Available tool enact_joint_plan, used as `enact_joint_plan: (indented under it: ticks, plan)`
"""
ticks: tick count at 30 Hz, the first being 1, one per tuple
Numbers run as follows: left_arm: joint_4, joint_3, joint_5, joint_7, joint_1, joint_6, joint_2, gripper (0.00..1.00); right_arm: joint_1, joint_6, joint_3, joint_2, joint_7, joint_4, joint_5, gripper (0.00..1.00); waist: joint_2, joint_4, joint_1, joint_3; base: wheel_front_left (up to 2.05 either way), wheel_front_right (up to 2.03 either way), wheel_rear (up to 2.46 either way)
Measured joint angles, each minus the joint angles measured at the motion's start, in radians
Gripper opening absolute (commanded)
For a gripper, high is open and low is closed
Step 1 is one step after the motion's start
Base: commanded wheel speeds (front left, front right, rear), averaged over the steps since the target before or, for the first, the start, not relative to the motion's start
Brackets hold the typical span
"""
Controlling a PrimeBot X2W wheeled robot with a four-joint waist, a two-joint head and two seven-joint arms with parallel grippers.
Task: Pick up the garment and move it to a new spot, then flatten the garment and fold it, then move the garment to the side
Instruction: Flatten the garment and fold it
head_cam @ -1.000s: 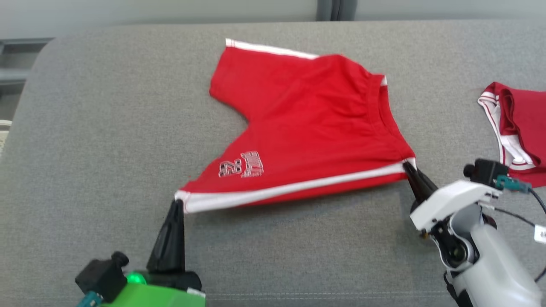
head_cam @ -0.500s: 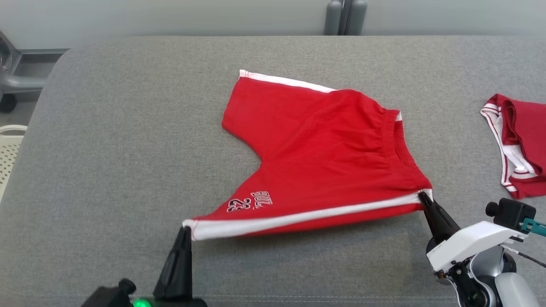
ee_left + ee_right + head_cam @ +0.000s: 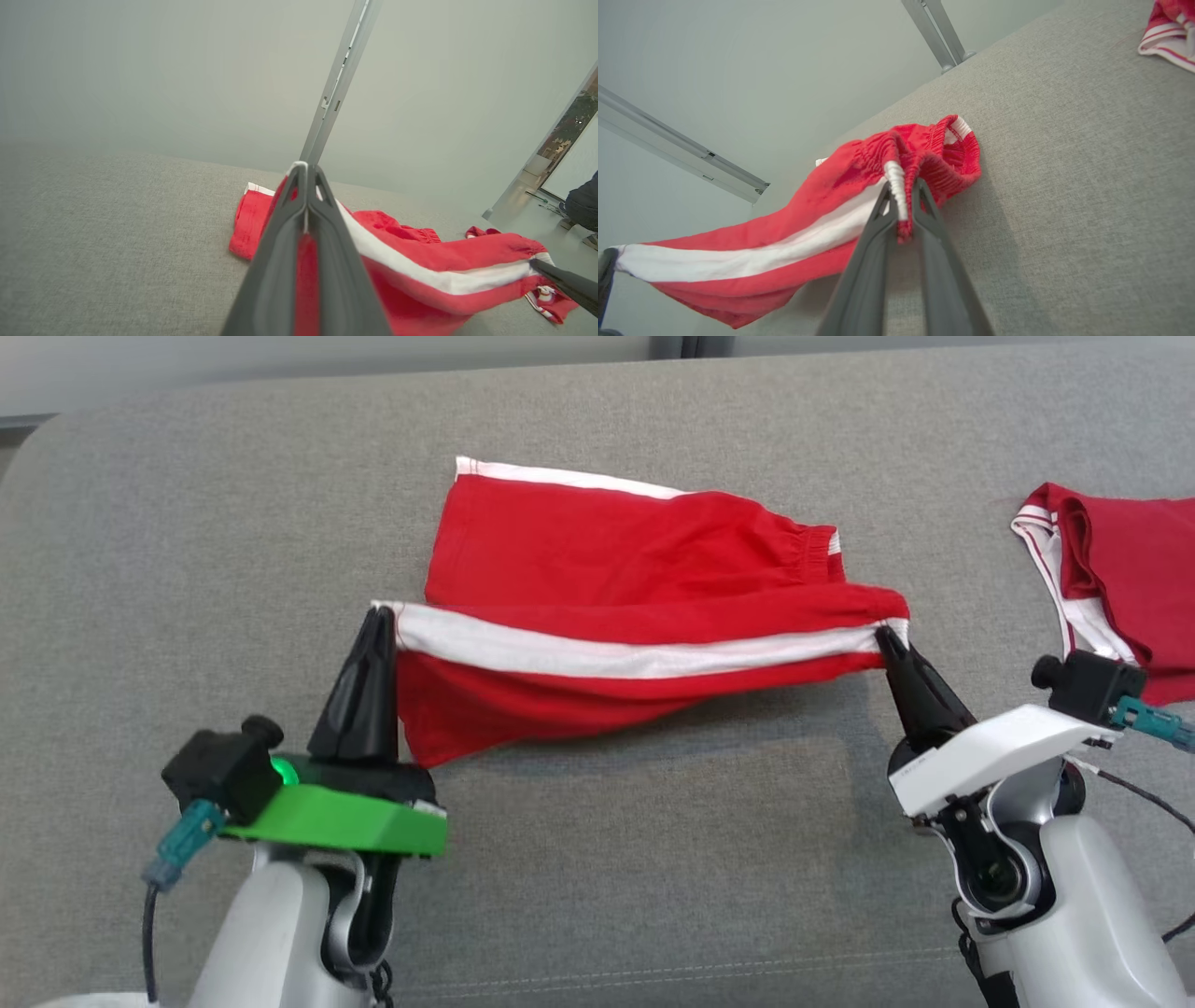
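— Where are the red shorts [image 3: 597,551]?

— On the grey upholstered surface [image 3: 187,523], about midway between its left and right edges and nearer the far edge than the near one. The far leg lies flat on the fabric. The near side is held up off it, partly over the flat part, and casts a shadow on the surface beneath.

— What holds it up?

— Both arms. The left gripper [image 3: 378,616] has its jaws pressed together on the hem corner at one end of the white side stripe [image 3: 635,658]. The left wrist view shows red cloth squeezed between the two dark fingers. The right gripper [image 3: 882,637] has its jaws clamped on the waistband [image 3: 943,149] end of that same stripe, and the right wrist view shows the gathered elastic bunched at the fingertips.

— How does the cloth hang between them?

— The stripe runs almost taut from one gripper to the other, roughly parallel to the near edge. Below it a flap of red sags toward the surface, deeper at the left end.

— Anything else on the surface?

— A second red garment [image 3: 1120,569] with white trim lies folded at the right edge, well apart from the shorts and just beyond the right arm's wrist camera.
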Motion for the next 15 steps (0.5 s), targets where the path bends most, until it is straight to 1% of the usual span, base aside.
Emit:
enact_joint_plan:
  ticks: [4,7,11,15]
  plan:
    - [0.070,0.016,0.025,-0.007,-0.128,-0.003,0.012,0.00,-0.071,0.000,0.041,0.000,-0.030,0.033,0.013,0.00,0.0000,-0.021,0.0000,0.045,0.00,0.00,0.00]
    - [0.111,0.029,0.041,-0.009,-0.219,-0.005,0.022,0.00,-0.127,0.000,0.052,0.000,-0.047,0.074,0.032,0.00,0.0000,-0.037,0.0000,0.082,0.00,0.00,0.00]
    - [0.160,0.034,0.069,-0.012,-0.326,-0.009,0.035,0.00,-0.201,0.000,0.051,0.000,-0.062,0.145,0.091,0.00,0.0000,-0.057,0.0000,0.131,0.00,0.00,0.00]
    - [0.202,0.038,0.092,-0.012,-0.418,-0.013,0.041,0.00,-0.273,0.000,0.079,0.000,-0.082,0.198,0.141,0.00,0.0000,-0.077,0.0000,0.176,0.00,0.00,0.00]
